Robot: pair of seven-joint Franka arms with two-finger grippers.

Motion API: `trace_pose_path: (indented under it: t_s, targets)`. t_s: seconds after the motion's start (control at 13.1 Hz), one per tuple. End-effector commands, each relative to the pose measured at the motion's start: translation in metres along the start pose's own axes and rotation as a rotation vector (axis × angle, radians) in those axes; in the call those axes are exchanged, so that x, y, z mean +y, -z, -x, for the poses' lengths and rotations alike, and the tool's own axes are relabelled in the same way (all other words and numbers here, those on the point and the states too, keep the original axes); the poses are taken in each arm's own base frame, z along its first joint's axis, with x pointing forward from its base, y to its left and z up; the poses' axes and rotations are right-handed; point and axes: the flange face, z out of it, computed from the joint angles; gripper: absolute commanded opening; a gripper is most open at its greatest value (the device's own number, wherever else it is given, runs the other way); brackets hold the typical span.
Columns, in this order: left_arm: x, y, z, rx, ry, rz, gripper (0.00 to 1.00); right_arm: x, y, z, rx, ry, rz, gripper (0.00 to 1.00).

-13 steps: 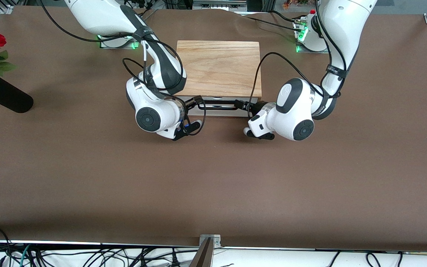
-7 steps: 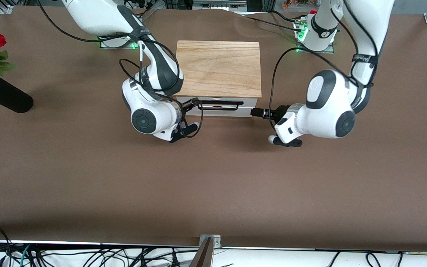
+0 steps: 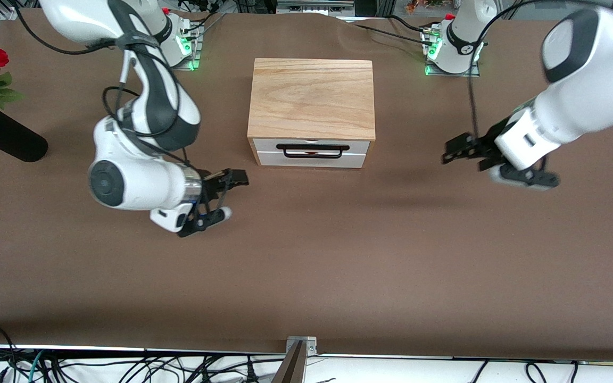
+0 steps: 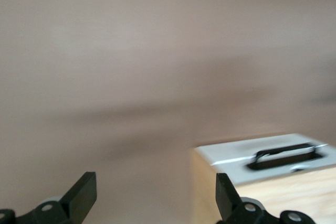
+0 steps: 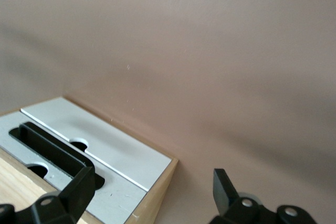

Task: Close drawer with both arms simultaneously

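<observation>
Front view: drawer shut flush in box, no writing legible. Left gripper blurred, spread wide, empty; right gripper likewise, both over bare table.

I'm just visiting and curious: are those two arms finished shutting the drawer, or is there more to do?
It looks finished. The drawer sits flush in its wooden box, its white front level with the box's face. Nothing is in hand: the left gripper and the right gripper are both open, off the black handle, one toward each end of the table. Nothing seems left except parking the arms.
</observation>
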Motion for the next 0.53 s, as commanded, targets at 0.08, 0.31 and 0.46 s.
trace_pose_path:
  t_s: [0.08,0.31,0.46]
  targets:
    - [-0.015,0.037,0.031,0.02,-0.04,-0.24,1.0,0.048,0.057,0.007,0.004,-0.031,0.092,1.0]
    - [-0.031,0.058,0.027,0.063,-0.008,-0.28,1.0,0.094,0.119,0.026,0.067,-0.093,0.146,1.0]
    - [-0.045,0.059,0.026,0.057,0.017,-0.27,1.0,0.134,0.164,0.054,0.125,-0.165,0.145,1.0]
